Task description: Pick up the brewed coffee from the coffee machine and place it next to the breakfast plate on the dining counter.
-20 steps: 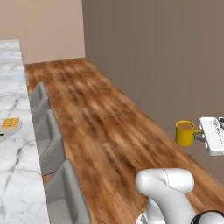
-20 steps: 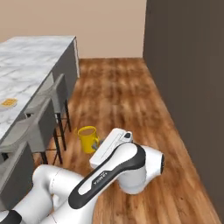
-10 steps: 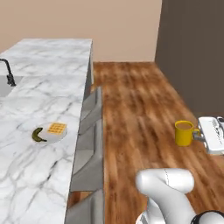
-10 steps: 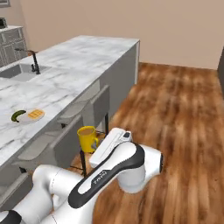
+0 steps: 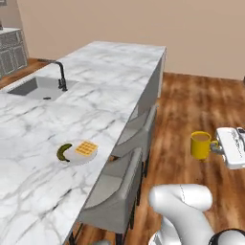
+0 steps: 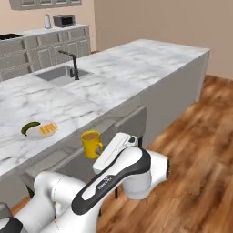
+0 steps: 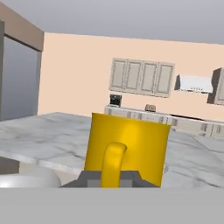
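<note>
Marble worktop (image 5: 110,86) carries the breakfast plate (image 5: 79,152) at nine o'clock; pincer (image 7: 111,176) clamped on the yellow mug's (image 5: 201,144) handle, off the worktop.

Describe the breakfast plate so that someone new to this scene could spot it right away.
Start at the long white marble dining counter, which has a sink and black faucet set into it. On the counter's near part, toward the stools, sits a small pale round plate. It is the one loose item on the slab, carrying a golden square waffle and a dark green curved fruit.
</note>
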Controlling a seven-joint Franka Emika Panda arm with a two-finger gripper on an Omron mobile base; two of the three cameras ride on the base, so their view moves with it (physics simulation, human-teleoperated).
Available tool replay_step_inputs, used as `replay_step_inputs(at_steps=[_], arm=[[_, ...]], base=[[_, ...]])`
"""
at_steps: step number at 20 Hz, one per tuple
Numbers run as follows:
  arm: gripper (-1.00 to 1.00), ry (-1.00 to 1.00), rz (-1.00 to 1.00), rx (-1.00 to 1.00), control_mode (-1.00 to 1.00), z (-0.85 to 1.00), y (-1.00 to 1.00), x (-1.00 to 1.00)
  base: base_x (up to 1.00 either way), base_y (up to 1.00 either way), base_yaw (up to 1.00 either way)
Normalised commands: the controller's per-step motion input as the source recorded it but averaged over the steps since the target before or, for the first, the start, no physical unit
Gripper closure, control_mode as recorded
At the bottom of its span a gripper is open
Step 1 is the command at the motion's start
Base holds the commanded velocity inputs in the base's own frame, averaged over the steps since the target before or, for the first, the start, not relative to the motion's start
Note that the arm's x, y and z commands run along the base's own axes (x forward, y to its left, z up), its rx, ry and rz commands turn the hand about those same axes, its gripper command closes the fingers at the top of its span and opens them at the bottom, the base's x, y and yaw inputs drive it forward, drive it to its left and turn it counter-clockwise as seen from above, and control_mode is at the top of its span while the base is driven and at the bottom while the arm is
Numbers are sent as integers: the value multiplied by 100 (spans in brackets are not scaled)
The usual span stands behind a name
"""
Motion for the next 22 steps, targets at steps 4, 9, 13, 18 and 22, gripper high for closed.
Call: replay_step_inputs(at_steps=[4,9,13,18,22], arm=[[100,0,0,0,100,0,0,0],[100,0,0,0,100,0,0,0],[100,0,0,0,100,0,0,0],[100,0,0,0,100,0,0,0],[100,0,0,0,100,0,0,0]], base=[[100,-19,64],[100,-19,68],[100,-26,67],[100,-26,68],[100,-31,66]])
